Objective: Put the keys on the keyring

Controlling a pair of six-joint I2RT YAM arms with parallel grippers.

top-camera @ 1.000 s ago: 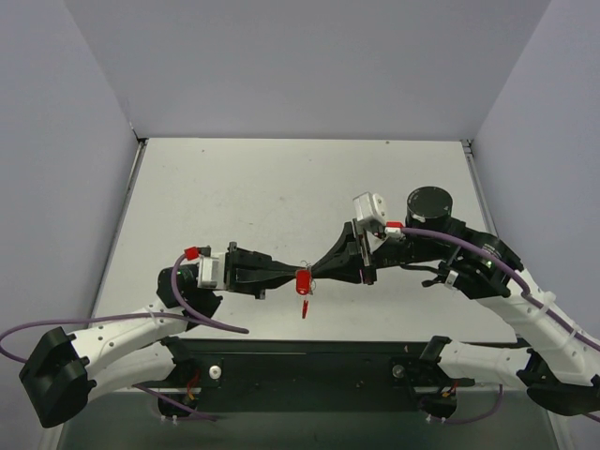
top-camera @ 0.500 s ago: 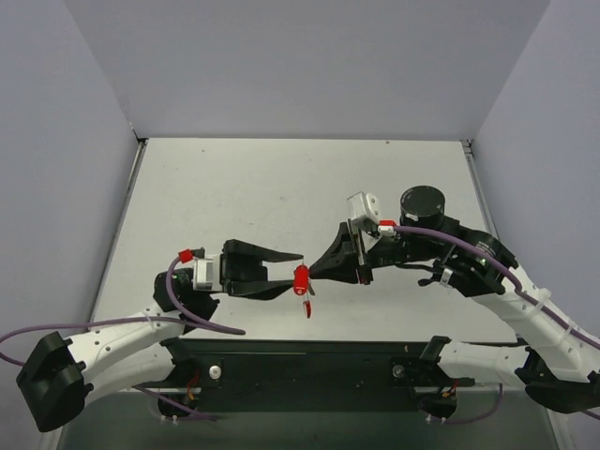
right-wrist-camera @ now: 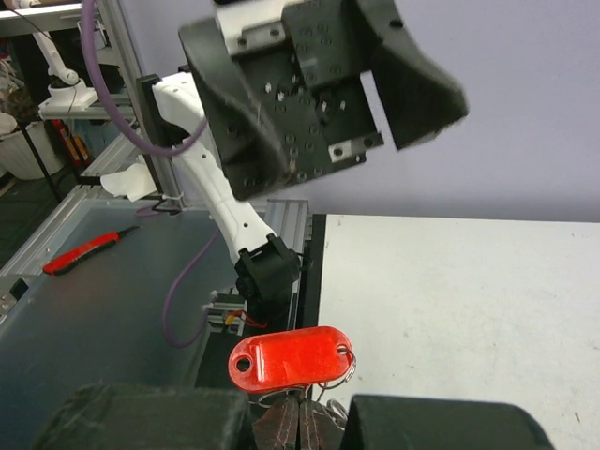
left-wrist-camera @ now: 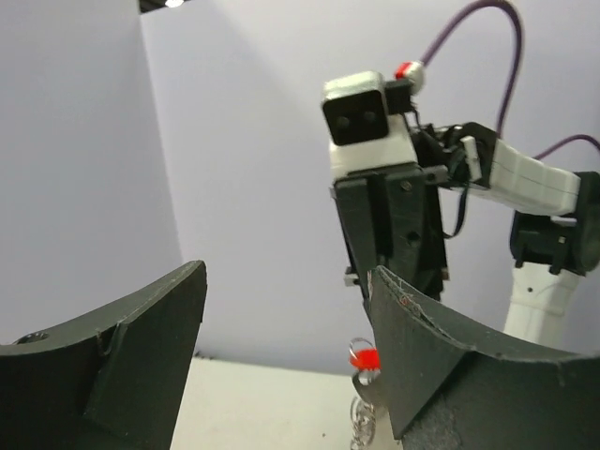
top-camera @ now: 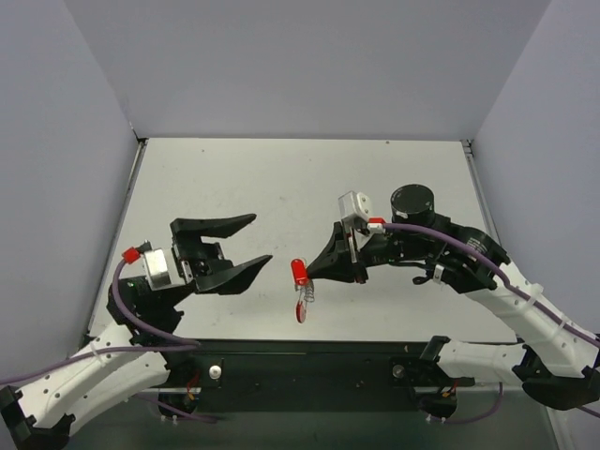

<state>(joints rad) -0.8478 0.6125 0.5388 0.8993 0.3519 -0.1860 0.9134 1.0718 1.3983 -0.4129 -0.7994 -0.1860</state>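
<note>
Nearest, at 8 o'clock on the table (top-camera: 281, 178), the left gripper (top-camera: 262, 238) stood with its jaws spread wide and nothing between them. It was well apart from the work, with its mouth turned toward 3 o'clock. That let its wrist camera look between its own fingers (left-wrist-camera: 103, 356) straight at the piece, so it seemed placed to come in for a fresh grip rather than to carry anything.

Next out, near the table's middle, the key (right-wrist-camera: 291, 356) was lifted off the surface, its red head lying crosswise at the right gripper's tip. The keyring (top-camera: 302, 302) dangled from it toward 6 o'clock, silver with a red bit at the bottom. A thin wire loop met the head's end, so the two looked linked, though that could not be confirmed.

Beyond, at 3 o'clock of the key, the right gripper (top-camera: 314, 269) had its pads pressed together, pinching the key where head and loop met. Which of the two it actually bit could not be told. Holding high probably kept the ring hanging free and reachable.
</note>
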